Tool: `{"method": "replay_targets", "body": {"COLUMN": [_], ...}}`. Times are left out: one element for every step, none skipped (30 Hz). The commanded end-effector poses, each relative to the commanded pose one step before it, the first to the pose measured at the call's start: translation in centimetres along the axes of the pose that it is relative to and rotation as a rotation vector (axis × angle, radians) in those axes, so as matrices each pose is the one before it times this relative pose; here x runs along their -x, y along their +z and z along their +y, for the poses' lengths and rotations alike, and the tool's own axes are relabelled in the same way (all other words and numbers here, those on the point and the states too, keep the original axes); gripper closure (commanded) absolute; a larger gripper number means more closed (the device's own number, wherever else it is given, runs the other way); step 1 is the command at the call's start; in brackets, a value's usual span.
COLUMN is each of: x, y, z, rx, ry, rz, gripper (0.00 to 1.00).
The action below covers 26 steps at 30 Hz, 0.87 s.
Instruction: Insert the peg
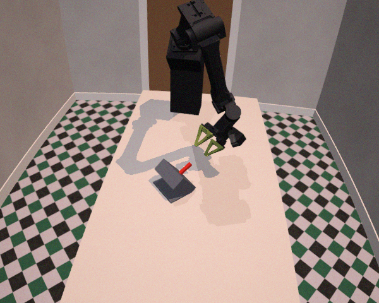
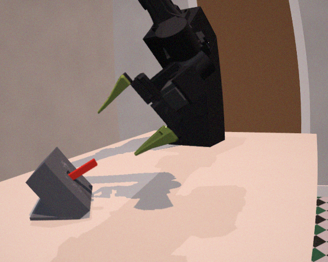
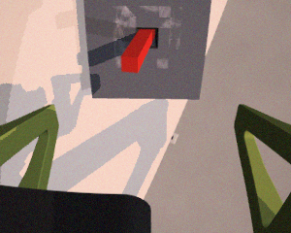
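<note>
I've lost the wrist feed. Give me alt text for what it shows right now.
A red peg sticks out of the hole in a grey sloped panel at the top of the view, only partly inserted. The gripper is backed off from it, its green jaws spread wide at the lower left and right with nothing between them, above the pale table.

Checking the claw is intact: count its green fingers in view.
2. One finger is raised above the table, the other sits lower near the tabletop; both stand apart from the red peg. None appears hidden.

Red peg [image 1: 185,168], grey sloped panel [image 1: 168,173], green-black-white checkered floor [image 1: 317,208]
</note>
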<state>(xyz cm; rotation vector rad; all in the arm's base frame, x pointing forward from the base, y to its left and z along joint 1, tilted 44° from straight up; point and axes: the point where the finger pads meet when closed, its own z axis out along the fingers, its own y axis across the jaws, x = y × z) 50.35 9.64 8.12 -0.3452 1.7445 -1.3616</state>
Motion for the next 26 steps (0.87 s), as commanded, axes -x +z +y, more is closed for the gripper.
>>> {"method": "replay_targets", "body": {"x": [0.52, 0.017, 0.027, 0.032, 0.031, 0.024, 0.014, 0.004, -0.132, 0.0, 0.0, -0.251, 0.0, 0.001, 0.0, 0.0, 0.0, 0.0, -0.165, 0.0, 0.0, 0.0, 0.0, 0.0, 0.0, 0.0], "y": [-1.538, -0.127, -0.212, -0.265, -0.265, -0.212, -0.127, -0.042, 0.215, 0.0, 0.0, 0.393, 0.0, 0.0, 0.0, 0.0, 0.0, 0.0, 0.06, 0.0, 0.0, 0.0, 0.0, 0.0, 0.0, 0.0], "z": [-0.771, 0.018, 0.03, 0.036, 0.035, 0.027, 0.016, 0.005, -0.078, 0.0, 0.0, -0.148, 0.0, 0.0, 0.0, 0.0, 0.0, 0.0, 0.66, 0.0, 0.0, 0.0, 0.0, 0.0, 0.0, 0.0], "rx": [0.00516, 0.00004, 0.00006, 0.00006, 0.00004, 0.00002, 0.00001, 0.0, -0.00229, 0.0, 0.0, -0.00452, 0.0, 0.00002, 0.0, 0.0, 0.0, 0.0, 0.00407, 0.0, 0.0, 0.0, 0.0, 0.0, 0.0, 0.0], "ry": [0.03721, -0.0002, -0.00033, -0.00042, -0.00042, -0.00034, -0.0002, -0.00007, 0.00009, 0.0, 0.0, 0.00016, 0.0, 0.0, 0.0, 0.0, 0.0, 0.0, -0.02211, 0.0, 0.0, 0.0, 0.0, 0.0, 0.0, 0.0], "rz": [-0.02119, 0.00007, 0.00011, 0.00013, 0.00012, 0.00009, 0.00005, 0.00002, 0.00415, 0.0, 0.0, 0.00809, -0.00001, -0.00004, 0.0, 0.0, 0.0, 0.0, 0.00043, 0.0, 0.0, 0.0, 0.0, 0.0, 0.0, 0.0], "gripper": [0.0, 0.0, 0.0, 0.0, 0.0, 0.0, 0.0, 0.0, 0.0, 0.0, 0.0, 0.0, 0.0, 0.0, 0.0, 0.0, 0.0, 0.0, 0.0, 0.0, 0.0, 0.0, 0.0, 0.0, 0.0, 0.0]}}
